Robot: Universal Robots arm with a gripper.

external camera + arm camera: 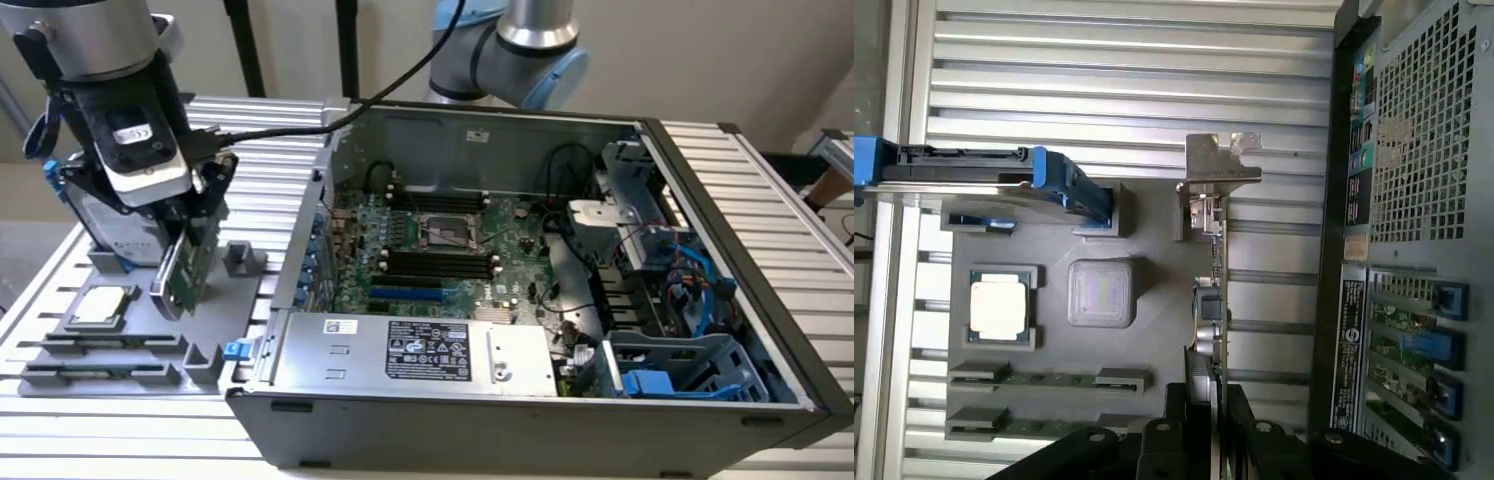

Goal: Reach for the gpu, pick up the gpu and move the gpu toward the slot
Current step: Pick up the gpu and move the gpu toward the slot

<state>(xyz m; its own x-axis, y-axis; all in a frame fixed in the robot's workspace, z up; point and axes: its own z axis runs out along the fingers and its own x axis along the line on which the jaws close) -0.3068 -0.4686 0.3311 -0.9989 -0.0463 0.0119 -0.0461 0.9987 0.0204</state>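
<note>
Grab looks done here. The gripper is clamped on the top edge of the gpu, one finger on each face; the wrist view shows the card edge-on, running straight up between the fingers with its silver bracket at the far end. The card sits at the exterior view's left, over the gray parts tray, tilted a bit, with its lower edge clear above the tray. It's clear of its holder, no longer seated.

So I'd call this the tail end of the pick-up, with the carry not started. The hard drive in its blue frame is just behind the card and the CPU chip is just beside it.

The open computer case is on the exterior view's right, and the blue expansion slot on the motherboard looks like the target. Getting there calls for lifting higher first, then clearing the case's side wall without knocking the bracket.
</note>
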